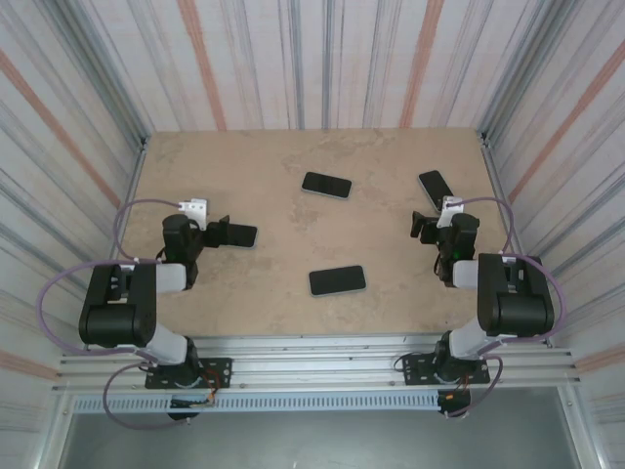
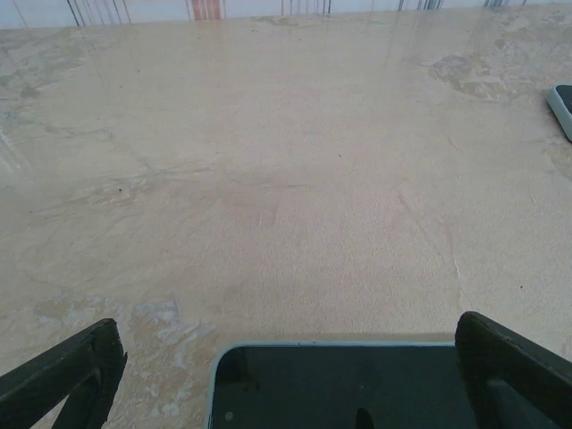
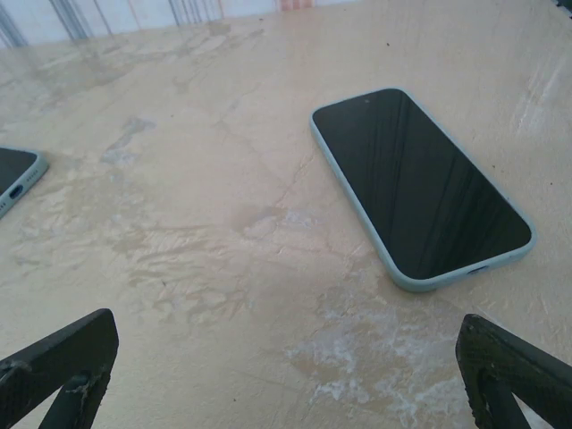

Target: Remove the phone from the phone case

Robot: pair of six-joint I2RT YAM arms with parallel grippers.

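Now holding left pincer (image 2: pixel 288 371) and right pincer (image 3: pixel 286 371) wide, empty; judging phone (image 2: pixel 357 393) stiff, slick; favouring soft case (image 2: pixel 340 344) edges.

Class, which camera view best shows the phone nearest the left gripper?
Top external: the phone shows in part, with its place on the table. The left wrist view catches one end, cut by the frame's bottom edge, inside the open left gripper.

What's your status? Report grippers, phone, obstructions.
Left gripper, right gripper: jaws open, empty. Cased phone flat on table between left jaws, not gripped. Second cased phone ahead of right gripper; nothing blocking.
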